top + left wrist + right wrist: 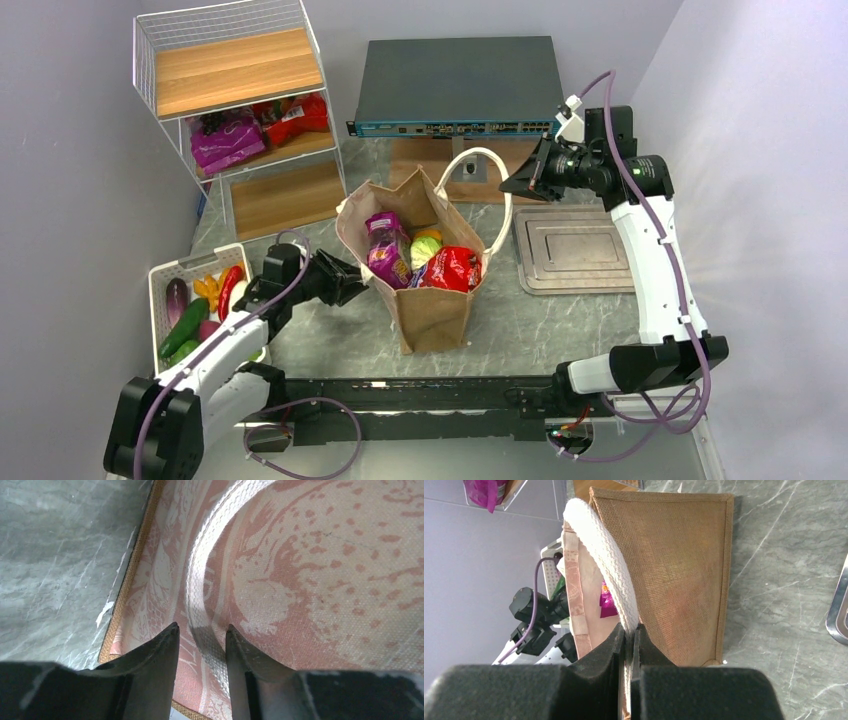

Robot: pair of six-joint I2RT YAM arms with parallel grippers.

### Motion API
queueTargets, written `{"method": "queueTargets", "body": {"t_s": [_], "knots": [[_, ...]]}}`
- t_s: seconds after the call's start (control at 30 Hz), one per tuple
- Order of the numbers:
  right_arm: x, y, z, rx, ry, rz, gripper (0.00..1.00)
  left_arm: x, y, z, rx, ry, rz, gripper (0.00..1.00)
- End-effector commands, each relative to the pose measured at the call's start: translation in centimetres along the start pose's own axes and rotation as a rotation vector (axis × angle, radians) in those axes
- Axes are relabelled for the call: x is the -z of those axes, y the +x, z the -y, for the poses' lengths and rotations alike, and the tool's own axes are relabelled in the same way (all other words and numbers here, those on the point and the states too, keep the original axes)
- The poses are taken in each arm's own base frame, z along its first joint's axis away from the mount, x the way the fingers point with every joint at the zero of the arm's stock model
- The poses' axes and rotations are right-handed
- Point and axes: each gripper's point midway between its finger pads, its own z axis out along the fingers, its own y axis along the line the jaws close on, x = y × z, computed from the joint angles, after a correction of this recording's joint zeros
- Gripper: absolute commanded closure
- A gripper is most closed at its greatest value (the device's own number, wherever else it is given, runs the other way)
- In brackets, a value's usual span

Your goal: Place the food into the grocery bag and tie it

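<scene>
— Where does our grocery bag (435, 310) stand?
— Upright at the middle of the table (540, 320), mouth open. Inside we see a purple packet (388, 262), the cabbage (425, 250) and a red snack packet (452, 268).
— And our right gripper (630, 630)?
— Pinched tight on one cream handle (609, 565), which it holds up at the bag's far right.
— Our left gripper (202, 630)?
— At the bag's printed left side, jaws partly apart, astride the other handle (200, 580). We see a slight gap on each side, so nothing is gripped.
</scene>
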Motion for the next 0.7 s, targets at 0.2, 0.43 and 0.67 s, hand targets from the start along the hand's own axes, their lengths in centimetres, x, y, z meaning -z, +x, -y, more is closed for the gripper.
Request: {"method": "queueTargets", "body": {"t_s": [0.2, 0.43, 0.67], "knots": [[0.5, -1.8, -1.8, 0.043, -0.057, 0.055, 1.00, 1.8, -0.9, 5.1, -0.138, 0.032, 0.088, 0.73], [1.3, -1.9, -3.2, 0.070, -0.110, 0.075, 1.00, 6.3, -1.7, 8.2, -0.260, -0.008, 0.222, 0.82], [2.0, -1.9, -4.4, 0.091, -0.167, 0.083, 1.00, 11.1, -3.0, 10.1, -0.380, -0.066, 0.392, 0.93]]}}
